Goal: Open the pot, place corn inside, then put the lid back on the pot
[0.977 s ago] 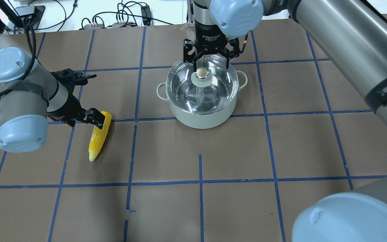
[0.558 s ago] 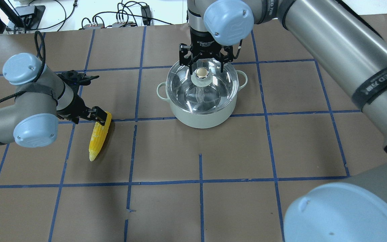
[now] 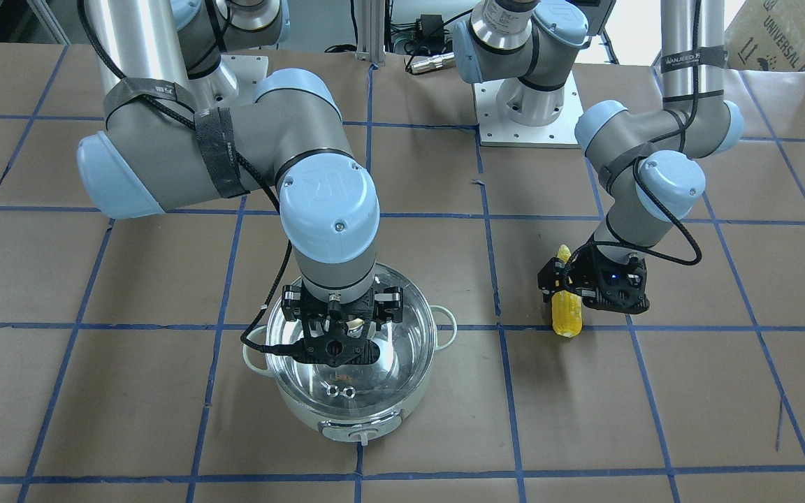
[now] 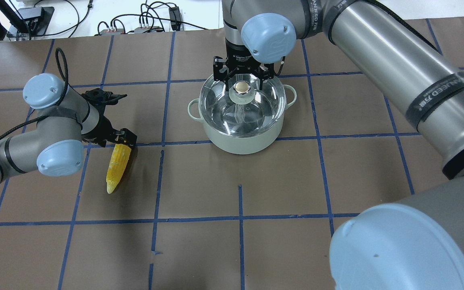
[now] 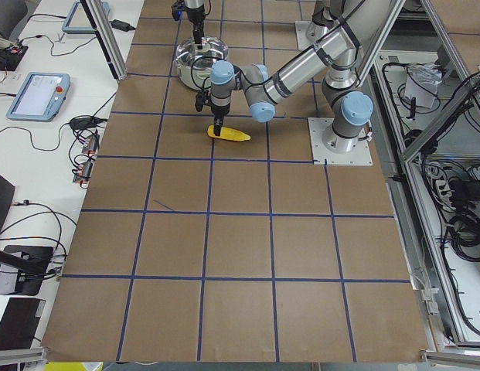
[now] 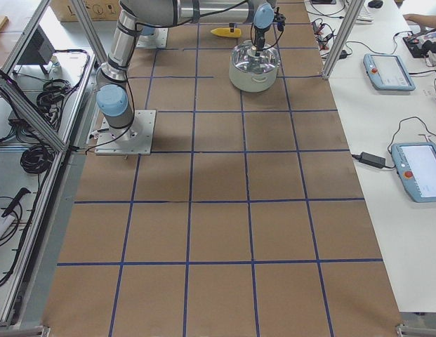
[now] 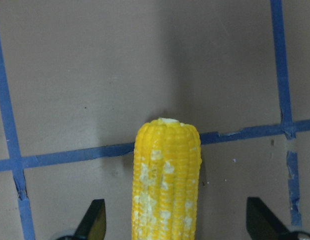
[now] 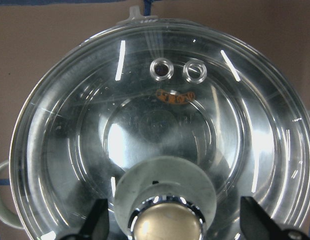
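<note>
The pale mint pot point(image 4: 240, 143) stands at the table's middle back with the clear glass lid point(image 4: 258, 108) on it. My right gripper point(image 4: 241, 78) hangs over the lid's knob point(image 4: 241, 86), open, with one finger on each side of the knob point(image 8: 167, 220) and not touching it. The yellow corn point(image 4: 117, 167) lies on the table to the left, its pointed tip toward the front. My left gripper point(image 4: 125, 139) is open and low over its blunt end. In the left wrist view the corn point(image 7: 167, 185) lies between the spread fingertips point(image 7: 95, 220).
Brown paper with blue tape grid lines covers the table point(image 4: 240, 225). The pot's control knob point(image 3: 363, 436) faces away from the robot. Cables and boxes lie beyond the table's far edge point(image 4: 143, 20).
My left wrist has swung right and come down over the corn's blunt end. My right gripper has come lower around the lid's knob. Corn, pot and lid have not moved.
</note>
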{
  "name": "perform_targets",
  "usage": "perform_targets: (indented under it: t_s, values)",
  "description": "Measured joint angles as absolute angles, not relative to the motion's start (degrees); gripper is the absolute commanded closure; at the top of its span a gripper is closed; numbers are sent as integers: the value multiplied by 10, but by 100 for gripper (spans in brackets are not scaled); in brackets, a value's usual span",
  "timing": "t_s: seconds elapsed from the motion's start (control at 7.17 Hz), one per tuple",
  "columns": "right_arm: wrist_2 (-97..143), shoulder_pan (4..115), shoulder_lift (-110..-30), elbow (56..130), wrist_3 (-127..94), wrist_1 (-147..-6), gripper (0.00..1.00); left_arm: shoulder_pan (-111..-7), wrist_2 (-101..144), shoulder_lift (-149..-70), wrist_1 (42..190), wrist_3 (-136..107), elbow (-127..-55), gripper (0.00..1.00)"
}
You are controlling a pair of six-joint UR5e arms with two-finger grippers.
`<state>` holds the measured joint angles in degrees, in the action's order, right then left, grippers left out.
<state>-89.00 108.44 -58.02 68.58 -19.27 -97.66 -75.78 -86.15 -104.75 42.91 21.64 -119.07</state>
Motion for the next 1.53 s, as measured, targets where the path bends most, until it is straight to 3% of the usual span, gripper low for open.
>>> perform_targets:
  t_s: [0.28, 0.42, 0.56, 0.7, 0.84, 0.98, 1.53]
  values:
    - [-891, 1083, -579, 687, -193, -976, 72, -757, -862, -1063, 424, 228, -1191, 3]
    - [-891, 1083, -579, 687, -195, -973, 76, -757, -862, -1068, 423, 229, -1193, 8]
    - [-890, 1083, -579, 685, -195, -970, 76, -757, -862, -1072, 417, 230, -1195, 37]
    - [-890, 1083, -581, 682, -196, -969, 77, -757, -863, -1075, 404, 231, -1198, 73]
    - [-891, 1082, -584, 678, -196, -968, 77, -757, -864, -1077, 393, 229, -1201, 88]
    - [-891, 1081, -592, 674, -195, -965, 77, -757, -866, -1075, 388, 226, -1200, 94]
    - [-898, 1004, -635, 674, -78, -912, 81, -761, -904, -1016, 448, 194, -1187, 95]
